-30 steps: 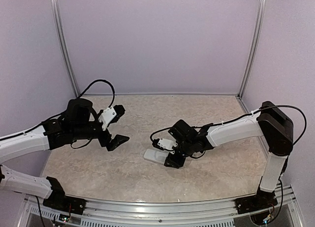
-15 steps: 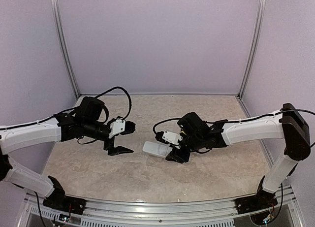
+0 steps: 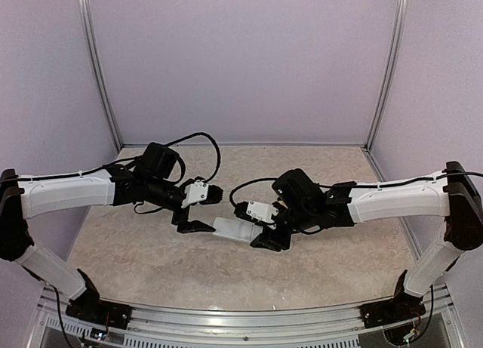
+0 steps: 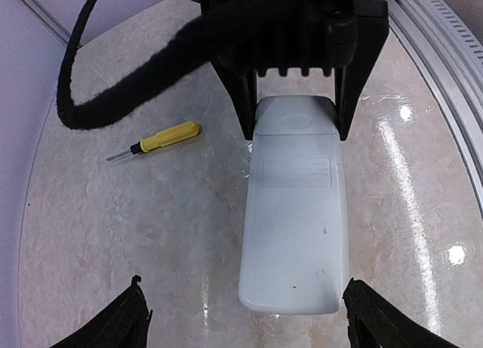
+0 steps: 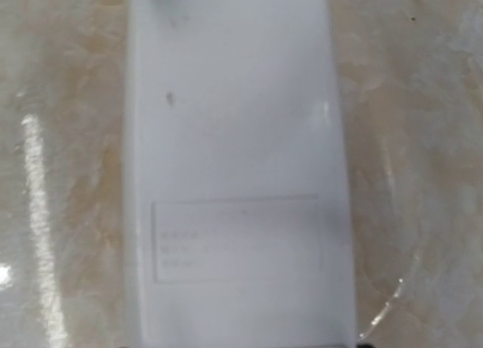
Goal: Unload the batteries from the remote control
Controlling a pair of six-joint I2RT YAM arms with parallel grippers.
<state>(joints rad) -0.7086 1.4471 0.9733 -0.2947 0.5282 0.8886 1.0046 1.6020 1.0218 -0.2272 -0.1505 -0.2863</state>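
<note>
Closest in the left wrist view, the left gripper [image 4: 253,327] stands spread wide. Its two dark fingertips [image 4: 130,324] sit at the bottom corners of the view, well clear of each other, and grasp nothing. The near end of the remote control [image 4: 294,212] lies in the gap between them, with bare table [image 4: 113,227] showing on either side, so neither tip touches it.

The remote is a white slab with rounded corners that runs straight away from that gripper, broad face up. A faint framed label shows about halfway along (the right wrist view, filled almost wholly by the same face, shows the label too, its print too blurred to read). The slab is held up clear of the marbled surface.

At its far end the right gripper [image 4: 296,121] is clamped on it, one black finger [image 4: 243,106] pressed to each long edge. A thick black cable [image 4: 83,99] loops off that arm to the left.

Farther back and to the left, apart from both tools, a yellow-handled screwdriver [image 4: 162,138] lies flat on the table.
</note>
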